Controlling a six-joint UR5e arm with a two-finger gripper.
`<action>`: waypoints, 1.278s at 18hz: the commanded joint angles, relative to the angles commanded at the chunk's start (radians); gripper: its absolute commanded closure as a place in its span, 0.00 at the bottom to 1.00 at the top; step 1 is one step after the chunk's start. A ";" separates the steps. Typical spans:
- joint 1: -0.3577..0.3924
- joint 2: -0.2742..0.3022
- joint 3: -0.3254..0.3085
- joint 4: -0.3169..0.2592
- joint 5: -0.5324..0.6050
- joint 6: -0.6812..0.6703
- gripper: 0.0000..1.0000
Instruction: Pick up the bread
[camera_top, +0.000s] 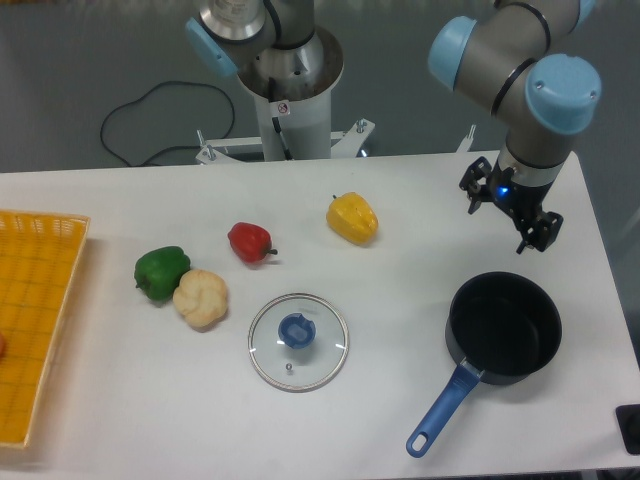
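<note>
My end effector (510, 213) hangs above the pot (503, 326) at the tabletop's (400, 400) right side, nothing in its grip; how wide it stands I cannot tell. The bread (201, 298) lies far left, touching the green pepper (161, 271).

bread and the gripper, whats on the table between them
In the camera view, the yellow pepper and red pepper lie roughly between the gripper and the bread; the glass lid sits just below that line.

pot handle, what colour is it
Blue. The pot handle runs down-left from the dark pot, seen clearly in the fixed camera view.
</note>
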 joint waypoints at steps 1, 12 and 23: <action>0.002 0.002 -0.002 0.002 -0.002 0.000 0.00; 0.002 0.003 -0.006 0.021 -0.009 -0.006 0.00; 0.015 0.129 -0.167 0.048 -0.011 -0.168 0.00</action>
